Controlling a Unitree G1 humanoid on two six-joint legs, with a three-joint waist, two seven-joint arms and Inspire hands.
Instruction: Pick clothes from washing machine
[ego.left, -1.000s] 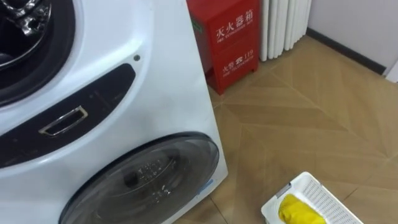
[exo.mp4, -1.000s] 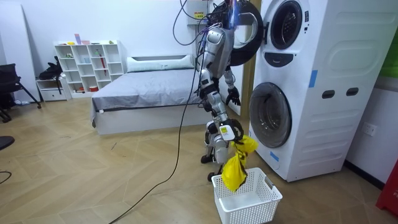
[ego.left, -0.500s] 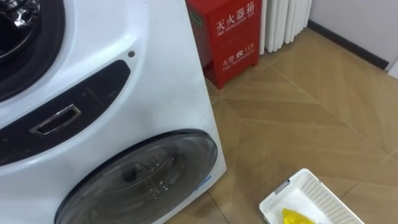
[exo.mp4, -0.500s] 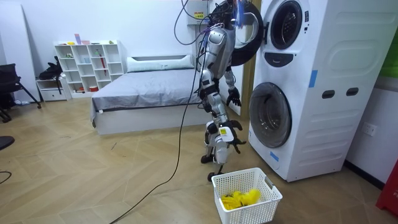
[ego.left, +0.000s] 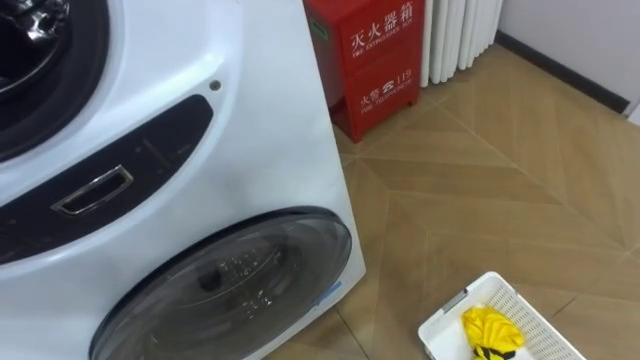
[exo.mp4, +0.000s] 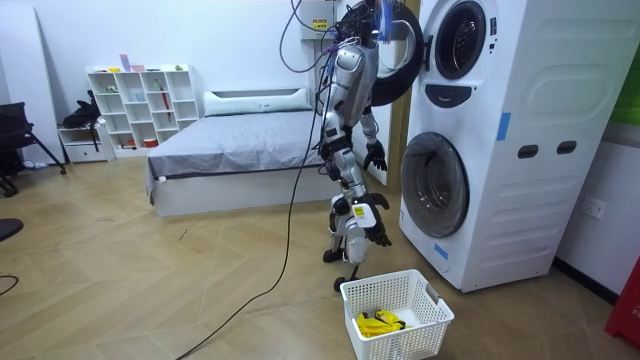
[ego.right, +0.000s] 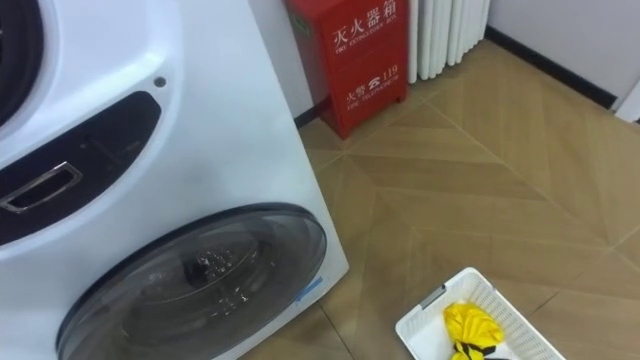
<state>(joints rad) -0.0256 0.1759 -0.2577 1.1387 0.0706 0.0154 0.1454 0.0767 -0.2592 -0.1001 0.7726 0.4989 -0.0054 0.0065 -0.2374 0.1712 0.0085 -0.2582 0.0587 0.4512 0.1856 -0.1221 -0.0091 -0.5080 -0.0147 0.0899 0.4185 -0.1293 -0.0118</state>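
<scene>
Your robot stood before the stacked washing machine, whose upper drum was open and whose lower door was closed. The white basket sat on the floor at its feet, with the yellow garment lying inside. The right hand hung above it, fingers spread and empty; the left hand was too small to judge. The drop-off looked complete. Next you would likely need to reach into the upper drum, though whether any clothes were left there could not be seen.
</scene>
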